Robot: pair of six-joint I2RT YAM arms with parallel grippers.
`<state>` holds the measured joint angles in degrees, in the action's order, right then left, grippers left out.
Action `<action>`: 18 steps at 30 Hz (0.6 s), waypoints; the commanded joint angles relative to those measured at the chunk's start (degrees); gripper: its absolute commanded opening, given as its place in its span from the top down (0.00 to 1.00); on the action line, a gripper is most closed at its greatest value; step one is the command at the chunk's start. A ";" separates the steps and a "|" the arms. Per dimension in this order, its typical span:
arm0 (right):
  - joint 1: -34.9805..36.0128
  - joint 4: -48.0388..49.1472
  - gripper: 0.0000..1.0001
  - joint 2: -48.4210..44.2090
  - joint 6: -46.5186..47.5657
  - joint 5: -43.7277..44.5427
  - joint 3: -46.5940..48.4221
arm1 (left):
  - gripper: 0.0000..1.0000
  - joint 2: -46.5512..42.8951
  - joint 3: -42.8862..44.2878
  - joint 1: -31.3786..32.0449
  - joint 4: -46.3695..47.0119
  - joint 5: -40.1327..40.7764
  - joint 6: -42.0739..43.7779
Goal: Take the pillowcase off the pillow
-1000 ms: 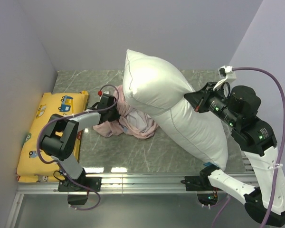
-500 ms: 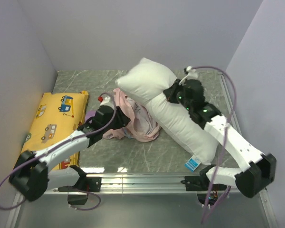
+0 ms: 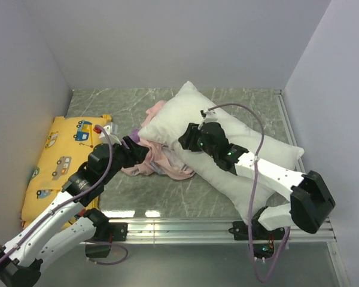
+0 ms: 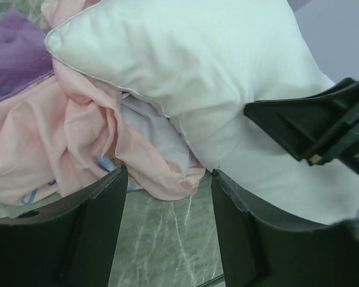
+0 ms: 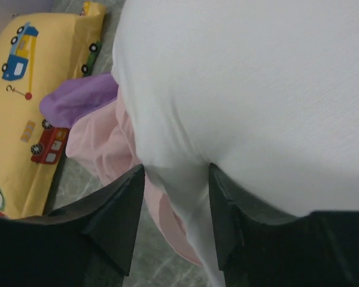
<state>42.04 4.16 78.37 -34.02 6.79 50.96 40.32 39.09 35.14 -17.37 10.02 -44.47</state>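
1. Over the bench (image 3: 167,200), from the overhead camera: the pillow (image 3: 173,122) lies at a slant across the middle, plump, plain white, piped at the seam. The pillowcase (image 3: 158,162) is a crumpled pink heap at the pillow's left corner, partly tucked under it. The left hand (image 3: 134,147) sits just beside that heap and the right hand (image 3: 188,139) rests on the pillow's top. A yellow cushion (image 3: 60,155) printed with vehicles lies well off to the left.

2. Left wrist view: the left hand (image 4: 167,173) is released, fingers apart with nothing between them. Just beyond lies the pillowcase (image 4: 78,137), thin and limp, folded in soft pale-pink ridges, with its purple outer face (image 4: 18,54) showing at the far left. It looks light and easy to bunch. I'd pinch a raised fold near the front, since flat cloth would slide on the slick marbled bench. The pillow (image 4: 197,66) overhangs it, so a pull will likely drag.

3. Right wrist view: the right hand (image 5: 175,170) looks let go, fingers spread astride a soft bulge of pillow (image 5: 257,89) with no pinch visible. The pillow's fine matte weave looks springy and light but bulky, so take it by a corner or seam. The pink pillowcase (image 5: 102,146) peeks from beneath.
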 commanded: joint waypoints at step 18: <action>-0.47 -25.25 0.04 -47.66 3.87 8.68 -6.56 | 0.28 -10.08 6.27 0.11 -10.50 2.99 7.11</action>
<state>41.85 -16.69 35.86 -30.81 11.46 47.42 31.59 45.84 35.14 -28.16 13.32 -39.11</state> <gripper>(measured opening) 0.960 0.718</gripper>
